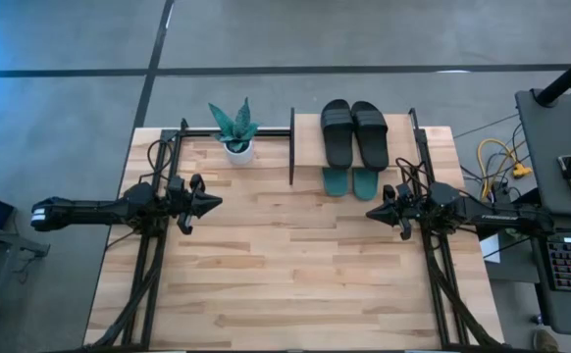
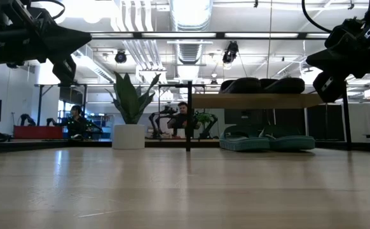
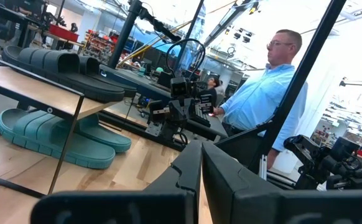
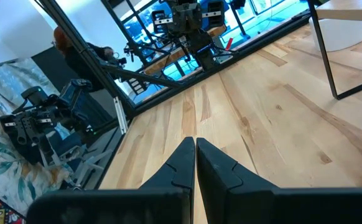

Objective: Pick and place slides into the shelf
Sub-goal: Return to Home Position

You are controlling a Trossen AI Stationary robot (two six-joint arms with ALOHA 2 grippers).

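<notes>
High view, my entry: pair of black rubber slides (image 1: 355, 132) on the light wooden top board of the small black-posted shelf (image 1: 307, 137). Pair of teal green rubber slides (image 1: 350, 181) beneath it, long axes front to back, ends poking out toward the arms. Right gripper (image 1: 371, 212) nearer, by the shelf's front edge; left gripper (image 1: 215, 203) well apart. Both pressed closed, holding nothing. I judge the wooden tabletop (image 1: 285, 284) gives room to withdraw.
</notes>
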